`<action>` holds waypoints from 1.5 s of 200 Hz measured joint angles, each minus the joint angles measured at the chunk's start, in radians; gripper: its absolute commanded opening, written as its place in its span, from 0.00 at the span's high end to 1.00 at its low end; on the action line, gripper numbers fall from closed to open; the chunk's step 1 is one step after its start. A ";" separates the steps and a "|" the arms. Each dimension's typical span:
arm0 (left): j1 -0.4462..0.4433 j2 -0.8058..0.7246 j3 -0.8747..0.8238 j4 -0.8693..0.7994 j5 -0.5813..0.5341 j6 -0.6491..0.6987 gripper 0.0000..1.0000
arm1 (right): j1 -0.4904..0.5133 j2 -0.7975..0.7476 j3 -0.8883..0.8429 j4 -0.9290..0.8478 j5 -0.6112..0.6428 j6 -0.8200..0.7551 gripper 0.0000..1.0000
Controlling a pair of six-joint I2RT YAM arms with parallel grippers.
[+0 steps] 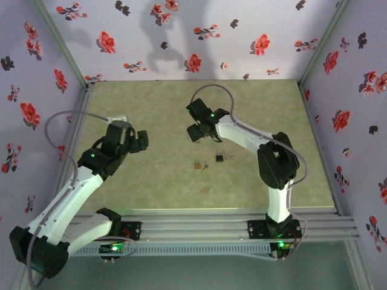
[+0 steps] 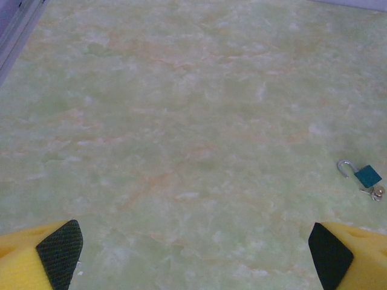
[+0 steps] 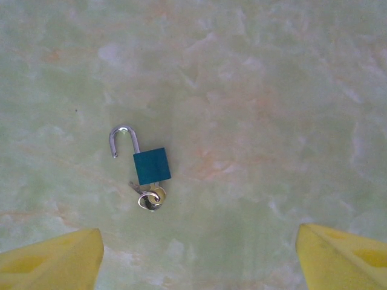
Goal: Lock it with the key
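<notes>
The teal padlock (image 3: 152, 165) is lying flat on the green marbled bench (image 3: 272, 90). Its silver shackle (image 3: 121, 136) is standing swung open, one end free of the body. A small bunch of keys (image 3: 150, 198) on a ring is sitting against the bottom edge of the body, touching it. Whether a key is seated in the lock is not clear. The right fingers (image 3: 54, 263) are hanging above the padlock, spread wide, with one yellow tip showing at each lower corner of the right wrist view. They are gripping nothing, and the padlock is lying on the bench beyond the gap between them. The left fingers (image 2: 59, 251) are also standing wide apart and holding nothing, hovering over bare bench well away from the padlock, which is showing small at the right edge of the left wrist view. From overhead, a brass-coloured object (image 1: 198, 164) is lying apart from the padlock, too small to identify.
</notes>
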State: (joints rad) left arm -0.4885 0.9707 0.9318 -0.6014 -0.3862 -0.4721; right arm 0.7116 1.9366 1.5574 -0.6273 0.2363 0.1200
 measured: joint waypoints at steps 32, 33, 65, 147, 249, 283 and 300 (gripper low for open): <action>-0.001 0.000 0.000 0.000 0.000 0.000 0.00 | -0.008 0.050 0.017 -0.026 -0.026 -0.016 0.24; -0.001 0.000 0.000 0.000 0.000 0.000 0.00 | -0.008 0.052 0.019 -0.028 -0.026 -0.016 0.24; -0.001 0.000 0.000 0.000 -0.003 0.000 0.00 | -0.013 0.108 0.053 -0.050 -0.047 -0.032 0.28; -0.001 -0.002 -0.002 0.000 -0.007 0.000 0.00 | -0.018 0.210 0.147 -0.066 -0.073 -0.051 0.35; -0.001 -0.002 -0.002 0.001 -0.008 0.000 0.00 | -0.038 0.288 0.200 -0.082 -0.130 -0.069 0.42; -0.001 -0.002 -0.003 0.003 -0.009 0.000 0.00 | -0.038 0.299 0.206 -0.082 -0.140 -0.069 0.44; -0.001 -0.002 -0.004 0.004 -0.014 0.000 0.00 | -0.038 0.304 0.210 -0.082 -0.144 -0.073 0.45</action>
State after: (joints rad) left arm -0.4892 0.9688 0.9279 -0.5976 -0.4007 -0.4717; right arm 0.6739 2.2406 1.7672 -0.7090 0.0925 0.0467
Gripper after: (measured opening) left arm 0.997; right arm 0.558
